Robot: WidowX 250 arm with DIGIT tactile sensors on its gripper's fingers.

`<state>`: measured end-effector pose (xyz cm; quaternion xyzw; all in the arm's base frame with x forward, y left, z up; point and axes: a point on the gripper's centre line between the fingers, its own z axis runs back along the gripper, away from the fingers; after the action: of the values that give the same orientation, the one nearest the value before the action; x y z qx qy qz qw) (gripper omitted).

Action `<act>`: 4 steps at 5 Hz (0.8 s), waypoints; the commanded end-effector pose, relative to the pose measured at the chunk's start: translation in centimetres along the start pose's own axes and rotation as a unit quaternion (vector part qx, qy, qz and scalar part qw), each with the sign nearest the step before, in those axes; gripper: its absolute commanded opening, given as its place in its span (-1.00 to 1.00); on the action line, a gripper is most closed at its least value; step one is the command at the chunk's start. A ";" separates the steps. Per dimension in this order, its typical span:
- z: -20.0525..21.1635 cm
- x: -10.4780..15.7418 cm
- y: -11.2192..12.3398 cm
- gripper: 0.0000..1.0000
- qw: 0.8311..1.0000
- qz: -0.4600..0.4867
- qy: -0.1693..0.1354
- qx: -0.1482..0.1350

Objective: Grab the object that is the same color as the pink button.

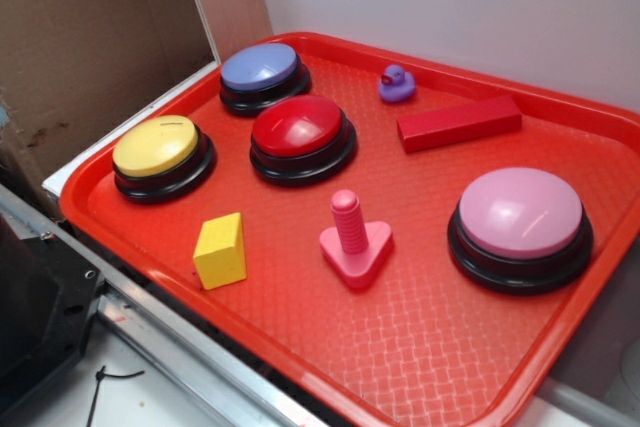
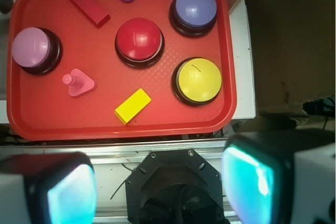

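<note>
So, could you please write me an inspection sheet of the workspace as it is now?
Surface: red tray, textured floor.
Job's things: pink peg toy upright, untouched; pink button to one side of it.
Clutter: yellow block, red block, purple duck, red button, yellow button, lavender-blue button.
Tool: tool open, off the tray.
Cables: black wire below the tray.
Surroundings: cardboard, white wall.

Red tray point(image 2: 31, 124) seen from above, pink peg toy point(image 2: 79, 83) set beside pink button point(image 2: 32, 48), gripper point(image 2: 160, 182) fingers spread wide below.
</note>
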<state>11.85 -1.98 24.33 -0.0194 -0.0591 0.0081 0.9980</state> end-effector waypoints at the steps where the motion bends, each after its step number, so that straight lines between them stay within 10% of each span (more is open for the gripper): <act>1: 0.0 0.0 0.0 1.00 1.000 0.000 0.000 0.000; 4: -3.5 9.3 -2.0 1.00 0.996 -0.071 0.039 -0.027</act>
<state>21.31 -3.74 20.98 -0.0390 0.0021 -0.0635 0.9972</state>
